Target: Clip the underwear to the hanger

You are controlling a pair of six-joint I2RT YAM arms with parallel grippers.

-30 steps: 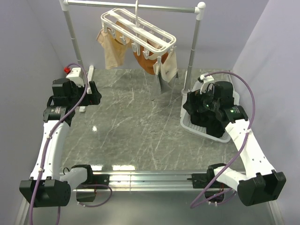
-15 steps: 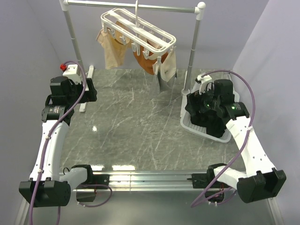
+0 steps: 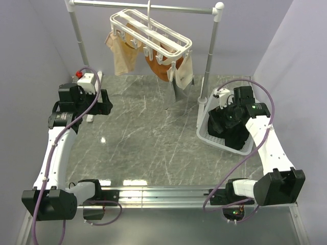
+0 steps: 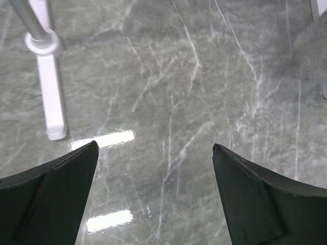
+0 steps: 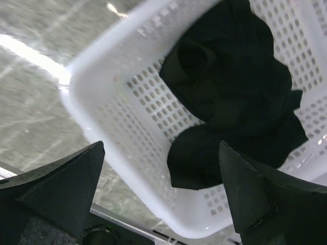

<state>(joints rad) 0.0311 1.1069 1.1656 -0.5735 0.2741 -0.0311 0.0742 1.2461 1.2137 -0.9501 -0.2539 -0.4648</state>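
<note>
Underwear (image 5: 230, 102) lies crumpled in the white basket (image 5: 135, 56) just beneath the wide-open right hand (image 5: 161, 148).

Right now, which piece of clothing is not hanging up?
The black underwear: it lies crumpled in the white laundry basket, while the tan garments and the orange garment hang clipped to the hanger.

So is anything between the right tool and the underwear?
Nothing visible. The underwear lies uncovered in the white basket, and the open right tool faces it from just over the basket's rim.
</note>
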